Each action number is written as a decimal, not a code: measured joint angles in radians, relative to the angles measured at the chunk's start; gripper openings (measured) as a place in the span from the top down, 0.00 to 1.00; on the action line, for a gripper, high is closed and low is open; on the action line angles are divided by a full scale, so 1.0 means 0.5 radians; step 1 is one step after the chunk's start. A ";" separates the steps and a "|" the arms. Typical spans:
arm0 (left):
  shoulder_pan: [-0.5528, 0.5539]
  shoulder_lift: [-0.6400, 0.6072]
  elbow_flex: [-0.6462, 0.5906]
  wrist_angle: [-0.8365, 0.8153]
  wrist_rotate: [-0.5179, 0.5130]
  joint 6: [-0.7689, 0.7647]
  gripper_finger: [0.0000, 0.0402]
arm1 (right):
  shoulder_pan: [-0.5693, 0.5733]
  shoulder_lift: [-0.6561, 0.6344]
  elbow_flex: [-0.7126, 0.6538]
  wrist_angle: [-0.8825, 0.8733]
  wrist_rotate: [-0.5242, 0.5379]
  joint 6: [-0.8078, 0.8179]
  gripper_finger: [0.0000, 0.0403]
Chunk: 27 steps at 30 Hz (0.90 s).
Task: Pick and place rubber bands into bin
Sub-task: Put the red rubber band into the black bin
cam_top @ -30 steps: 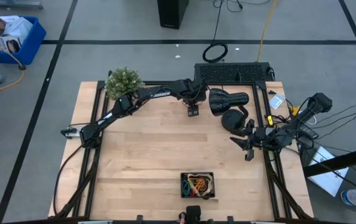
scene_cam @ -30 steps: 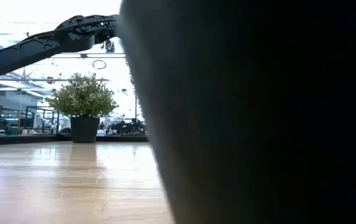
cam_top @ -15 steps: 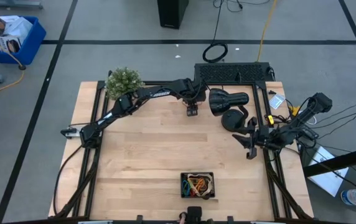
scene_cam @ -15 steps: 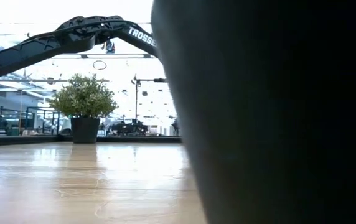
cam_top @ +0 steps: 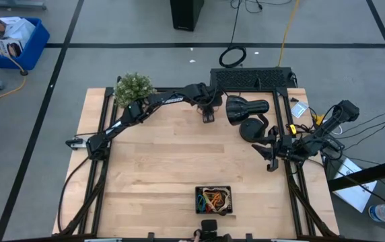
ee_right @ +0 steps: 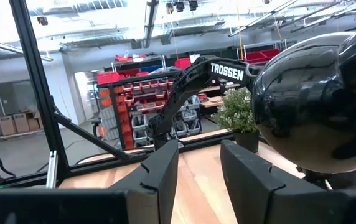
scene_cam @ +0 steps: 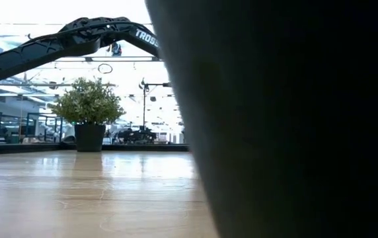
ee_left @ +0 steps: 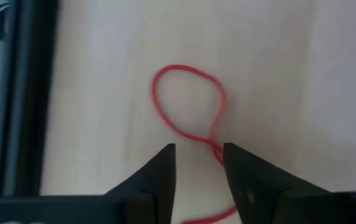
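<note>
A red rubber band [ee_left: 187,102] lies flat on the wood near the table's far edge, twisted into a figure of eight. My left gripper [ee_left: 200,149] [cam_top: 208,117] points steeply down over it, open, one fingertip on each side of the band's crossing. The bin [cam_top: 213,199] stands near the table's front edge with several coloured rubber bands in it. My right gripper [cam_top: 270,156] [ee_right: 200,152] waits at the table's right edge, open, with nothing between its fingers. My left gripper comes from above with a gap between its fingers. The band's twisted crossing [ee_left: 215,147] lies right beside the inner side of one fingertip [ee_left: 234,158]. I cannot tell whether it touches the band, which lies slack on the table.
A black lamp [cam_top: 246,107] stands just right of my left gripper, and a potted plant [cam_top: 133,89] [scene_cam: 88,106] sits at the far left corner. A black frame bar [ee_left: 28,93] runs along the far edge. A dark shape [scene_cam: 295,119] blocks most of the low view.
The dark shape close to the low camera has shifted, first uncovering more of my left arm, then sliding part of the way back. Both arms keep their places in the high view.
</note>
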 joint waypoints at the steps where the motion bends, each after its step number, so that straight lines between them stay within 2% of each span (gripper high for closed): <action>1: 0.003 -0.001 0.000 0.009 -0.014 -0.032 0.67 | 0.000 0.000 0.000 0.000 0.000 -0.004 0.71; 6: 0.003 -0.001 0.000 0.025 -0.055 -0.087 0.73 | -0.001 0.001 0.000 0.000 -0.001 -0.005 0.71; 15: -0.001 -0.003 0.000 0.026 -0.086 -0.080 0.73 | -0.001 0.000 0.000 0.020 -0.001 0.017 0.71; 18: -0.011 -0.004 0.000 0.016 -0.104 0.009 0.73 | 0.000 0.000 0.000 0.032 -0.001 0.015 0.71; 27: -0.012 -0.005 0.000 0.033 -0.057 0.055 0.73 | 0.000 0.001 0.000 0.030 -0.001 -0.004 0.71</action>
